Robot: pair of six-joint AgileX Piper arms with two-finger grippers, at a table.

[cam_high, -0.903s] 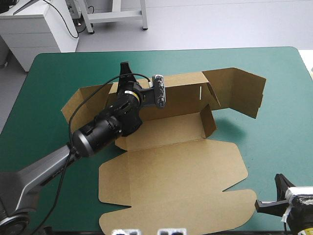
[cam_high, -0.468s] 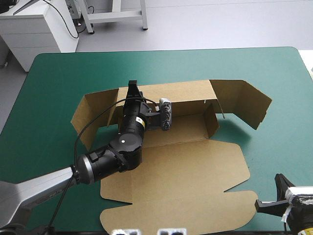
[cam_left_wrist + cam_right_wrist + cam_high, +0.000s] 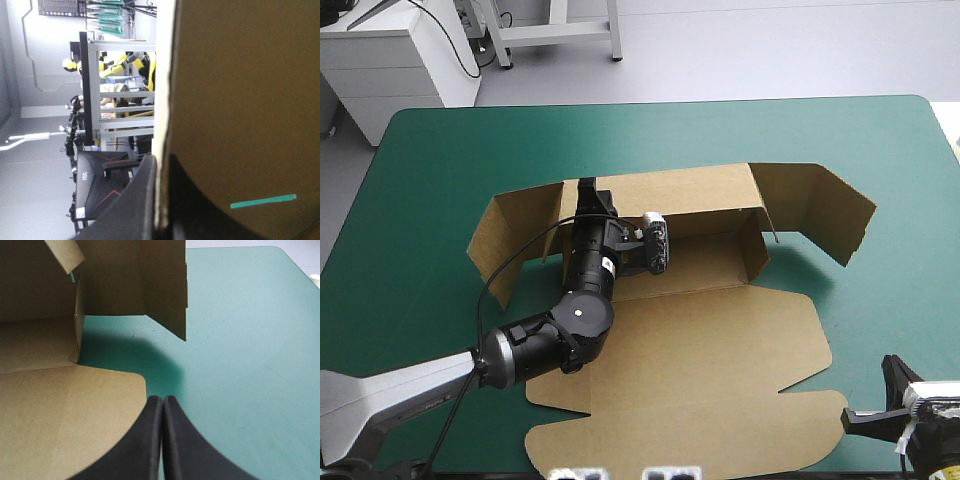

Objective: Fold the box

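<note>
Mid-table on the teal-green cover point(image 3: 430, 170) lies the cut sheet of brown board, the box point(image 3: 700, 340). Its far wall and both end flaps are raised, and its lid lies flat toward the near edge. We judge it light, stiff across panels and weak at creases, best taken by a free upper edge.

The black-finned left gripper point(image 3: 586, 190) pinches the far wall's top edge near its left end. Only the left wrist view shows board clamped between the fingers point(image 3: 135, 210).

Near right, the right gripper point(image 3: 865, 418) sits with fingers pressed together, empty. Its own view shows the right flap standing.
</note>
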